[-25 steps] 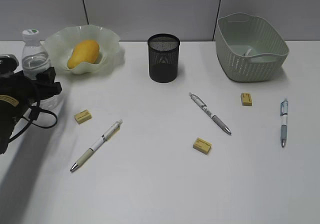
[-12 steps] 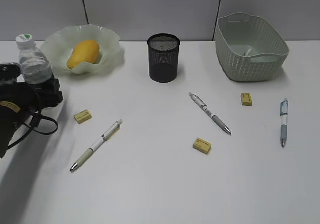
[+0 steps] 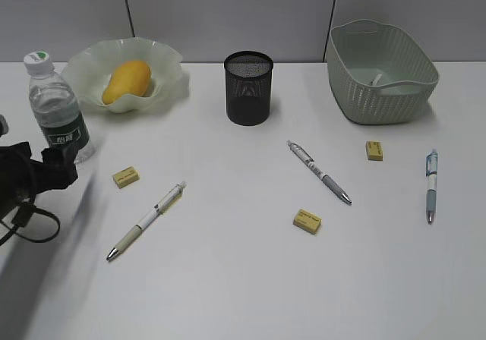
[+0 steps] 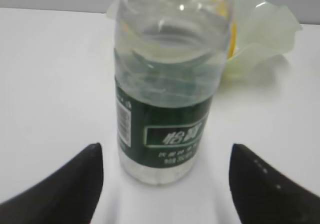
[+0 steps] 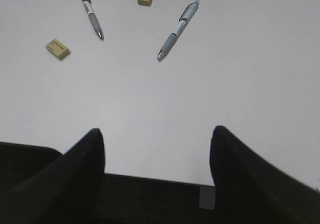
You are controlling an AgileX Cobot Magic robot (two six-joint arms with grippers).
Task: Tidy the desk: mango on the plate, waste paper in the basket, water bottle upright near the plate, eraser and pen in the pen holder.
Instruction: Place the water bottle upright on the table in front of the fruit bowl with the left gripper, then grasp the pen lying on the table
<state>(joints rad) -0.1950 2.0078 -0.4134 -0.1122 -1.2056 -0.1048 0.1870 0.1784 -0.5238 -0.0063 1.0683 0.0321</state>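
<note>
**White desk, what sits on it**

Desk (image 3: 243, 279): plain white top, running back to a grey panelled wall.

Upper left of frame: water bottle (image 3: 58, 108) upright, just beside the plate (image 3: 171, 70). Upper centre: pen holder (image 3: 248, 88). Upper right: basket (image 3: 380, 89).

Left of centre: yellow eraser (image 3: 126, 176); near it a white-and-green pen (image 3: 146, 220), lying diagonally.

Centre: grey pen (image 3: 319, 172), diagonal; a second eraser (image 3: 307, 221) below it.

Right: third eraser (image 3: 373, 150) in front of the basket; blue pen (image 3: 431, 185) near the right edge, lying almost straight up-and-down in frame.
</note>
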